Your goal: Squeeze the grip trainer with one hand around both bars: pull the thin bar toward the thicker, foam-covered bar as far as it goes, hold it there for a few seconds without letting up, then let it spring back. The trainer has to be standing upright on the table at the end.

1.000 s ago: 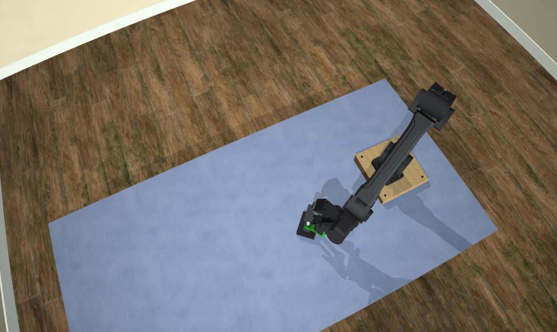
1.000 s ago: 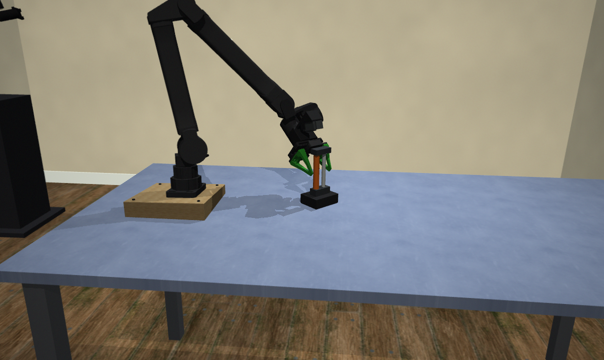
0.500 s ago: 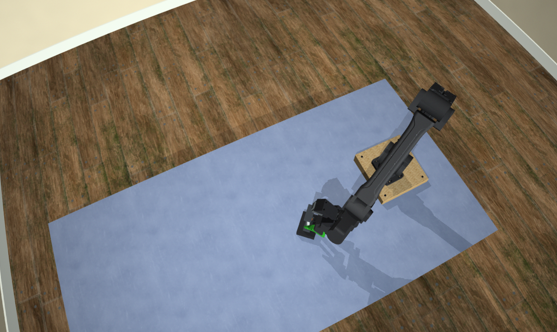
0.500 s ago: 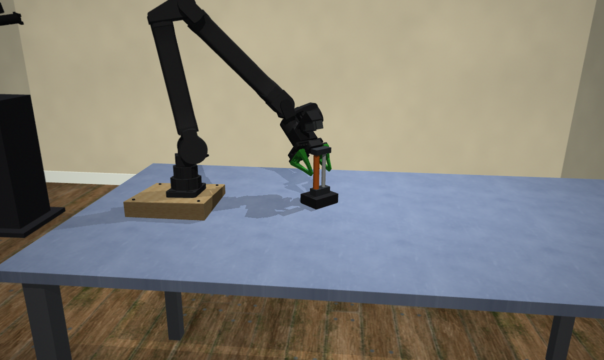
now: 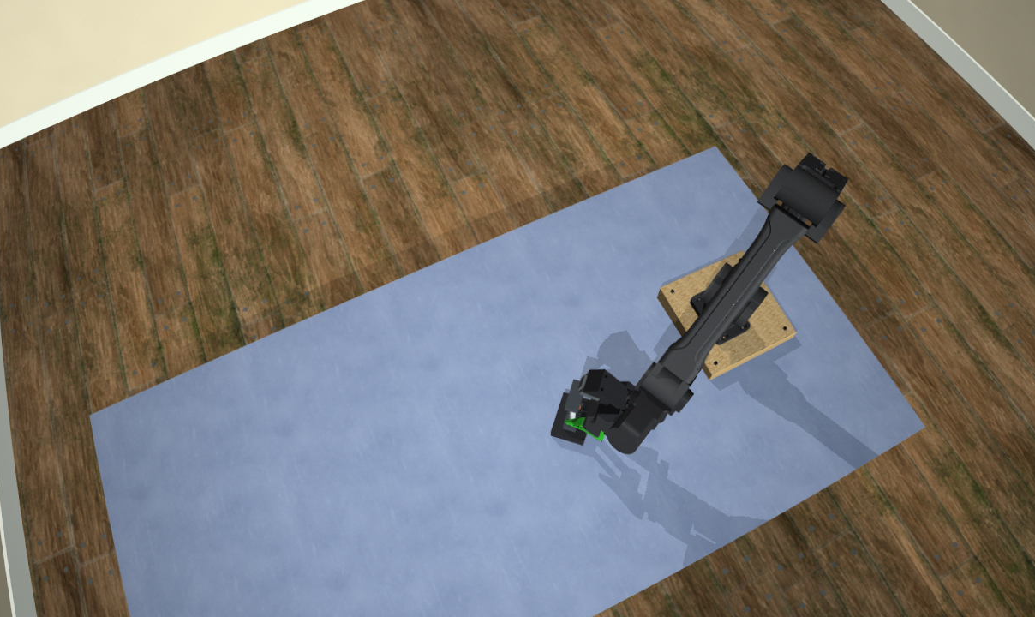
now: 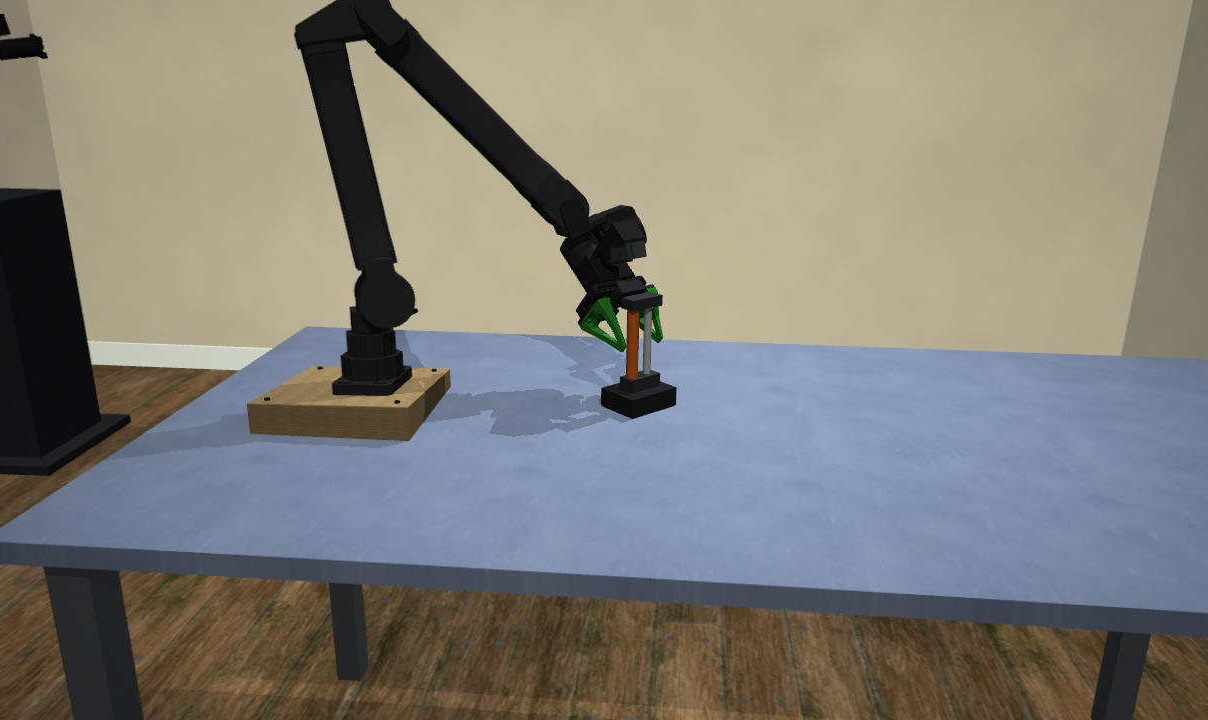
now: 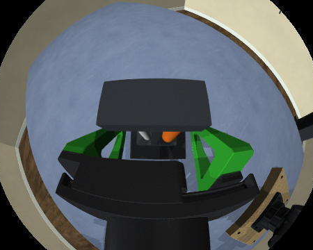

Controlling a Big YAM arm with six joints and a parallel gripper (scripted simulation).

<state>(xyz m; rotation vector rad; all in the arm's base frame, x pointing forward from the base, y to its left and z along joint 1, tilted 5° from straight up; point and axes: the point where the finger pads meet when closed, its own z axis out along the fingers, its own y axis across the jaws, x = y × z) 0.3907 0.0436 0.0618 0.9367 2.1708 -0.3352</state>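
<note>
— Blue table fills most of the exterior view, with a tan wall behind and plank flooring below. What sits at the left?

— On the floor, a black cabinet. On the table's left end, a wooden block carries the arm's foot.

— And moving right?

— Next comes the gripper, its green fingers spread, one on either side of the grip trainer, pinching nothing.

— How does the trainer stand?

— Upright on its black base, near the block. An orange foam bar stands just left of the thin grey bar, a gap between them, under a dark cap.
</note>
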